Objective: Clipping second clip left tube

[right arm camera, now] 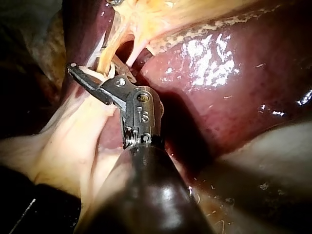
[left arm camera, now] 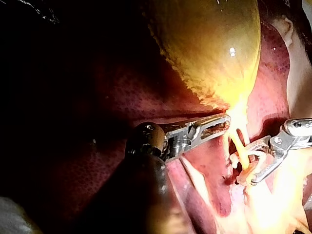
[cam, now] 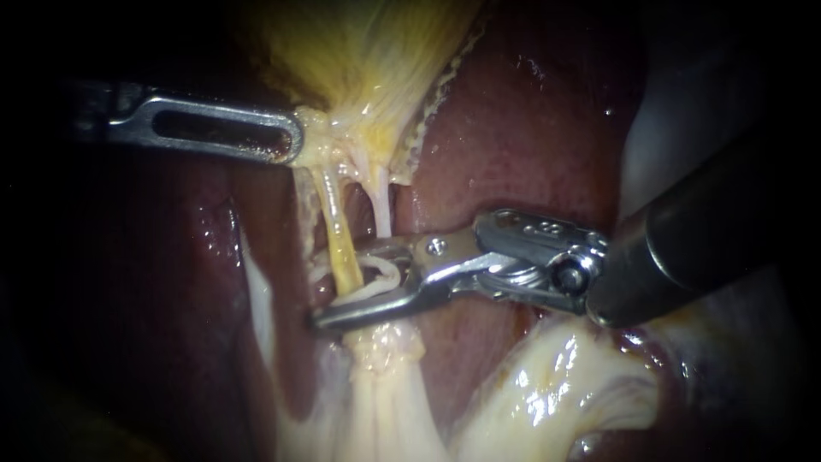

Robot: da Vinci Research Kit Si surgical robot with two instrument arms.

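Two tubes run down from the yellow, stringy gallbladder (cam: 368,51) in the endoscope view: the yellow left tube (cam: 339,235) and, just beside it, the paler right tube (cam: 381,205). My left instrument (cam: 286,137), a slotted steel grasper, has its jaws clamped on the pale tissue at the neck of the gallbladder. My right instrument (cam: 342,287), a steel tool with two slim jaws, holds them apart, one on each side of the left tube, which crosses the gap. Dark red liver (cam: 513,128) lies behind.

From the left wrist, my left instrument (left arm camera: 222,124) grips the gallbladder (left arm camera: 209,44) at its narrow end. Ahead of it the right instrument (left arm camera: 247,165) straddles the left tube (left arm camera: 237,144) with parted jaws.

From the right wrist, my right instrument (right arm camera: 95,68) has the left tube (right arm camera: 104,61) between its parted jaws, with glossy liver (right arm camera: 219,73) beside it.
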